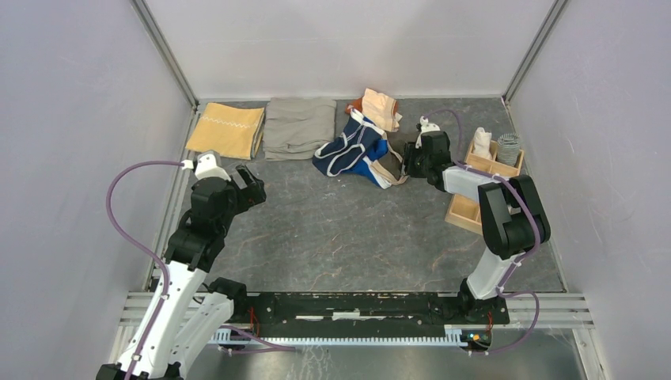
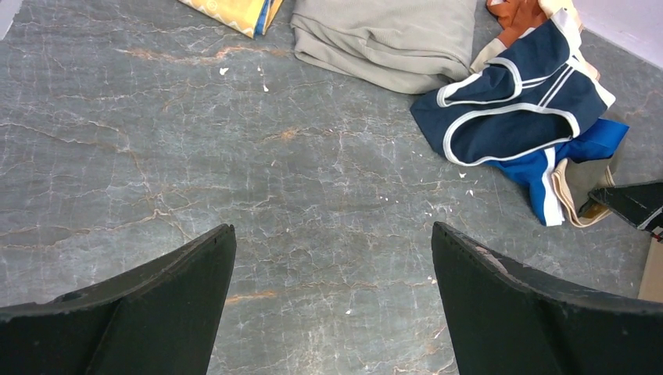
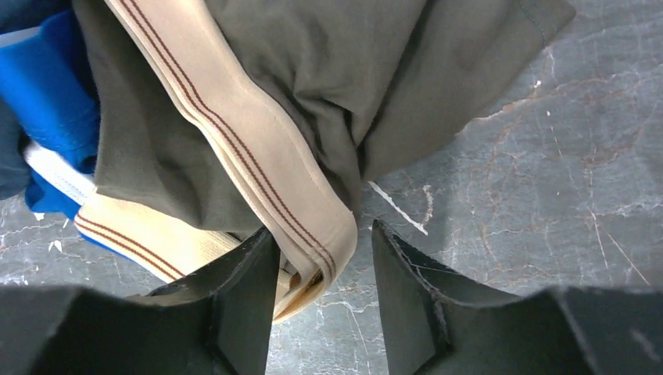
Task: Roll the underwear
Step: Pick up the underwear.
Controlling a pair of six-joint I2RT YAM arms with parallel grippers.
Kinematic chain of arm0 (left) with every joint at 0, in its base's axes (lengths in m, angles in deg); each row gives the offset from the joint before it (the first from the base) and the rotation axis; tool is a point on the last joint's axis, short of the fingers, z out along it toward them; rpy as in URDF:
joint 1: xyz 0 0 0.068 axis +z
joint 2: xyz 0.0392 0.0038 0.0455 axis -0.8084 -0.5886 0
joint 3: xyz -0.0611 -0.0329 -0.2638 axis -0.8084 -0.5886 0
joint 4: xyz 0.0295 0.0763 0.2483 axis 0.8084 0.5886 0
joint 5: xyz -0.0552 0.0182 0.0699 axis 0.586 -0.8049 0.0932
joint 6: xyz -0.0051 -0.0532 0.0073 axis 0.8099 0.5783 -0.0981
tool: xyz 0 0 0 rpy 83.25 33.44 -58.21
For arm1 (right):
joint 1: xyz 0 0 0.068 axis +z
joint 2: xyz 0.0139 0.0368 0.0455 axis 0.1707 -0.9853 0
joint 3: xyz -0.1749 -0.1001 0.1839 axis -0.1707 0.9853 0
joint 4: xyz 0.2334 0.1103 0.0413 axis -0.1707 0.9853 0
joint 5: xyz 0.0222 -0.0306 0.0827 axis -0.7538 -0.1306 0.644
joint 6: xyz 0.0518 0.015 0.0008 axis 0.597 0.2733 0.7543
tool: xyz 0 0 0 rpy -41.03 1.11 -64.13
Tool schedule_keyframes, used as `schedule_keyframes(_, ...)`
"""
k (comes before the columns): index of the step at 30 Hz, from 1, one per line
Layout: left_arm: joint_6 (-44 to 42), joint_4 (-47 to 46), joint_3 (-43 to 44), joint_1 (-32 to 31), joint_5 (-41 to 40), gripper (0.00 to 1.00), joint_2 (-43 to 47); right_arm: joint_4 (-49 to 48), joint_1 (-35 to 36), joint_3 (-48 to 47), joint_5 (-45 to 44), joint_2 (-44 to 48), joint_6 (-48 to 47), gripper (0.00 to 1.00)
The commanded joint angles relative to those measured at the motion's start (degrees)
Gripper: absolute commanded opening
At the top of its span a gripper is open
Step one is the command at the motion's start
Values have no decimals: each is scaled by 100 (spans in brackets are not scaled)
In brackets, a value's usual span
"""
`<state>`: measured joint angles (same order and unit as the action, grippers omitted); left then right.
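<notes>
Grey-brown briefs [image 3: 313,70] lie at the far centre-right of the tabletop [image 1: 332,229], piled with the navy briefs [image 2: 508,101], a bright blue piece [image 2: 582,148] and a peach piece [image 1: 381,107]. Right gripper [image 3: 324,234]: jaws part-spread, straddling the tan waistband [image 3: 258,156]; one finger touches it, the other stands clear. Left gripper [image 2: 332,230]: jaws spread wide above the tabletop at the left.

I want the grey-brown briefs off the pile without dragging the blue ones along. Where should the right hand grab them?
Grip the tan waistband at its folded end, coming from above on the right side of the pile. That end pokes clear of the blue briefs onto bare table, and the open right hand straddles it.
</notes>
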<state>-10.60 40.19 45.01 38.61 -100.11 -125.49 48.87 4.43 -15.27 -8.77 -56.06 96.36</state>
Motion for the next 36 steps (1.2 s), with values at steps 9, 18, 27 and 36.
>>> schedule_keyframes(9,-276,-118,66,135,128,100,-47,-109,99,81,-452,318,-286,8)
schedule_keyframes(18,-283,-132,64,198,198,100,-106,-349,153,767,-1381,1983,-893,0)
schedule_keyframes(27,-283,-143,64,258,253,100,-107,335,620,532,-1379,3237,-1555,0)
schedule_keyframes(36,-296,-224,24,259,411,100,-9,1810,1211,-130,948,4103,-1838,0)
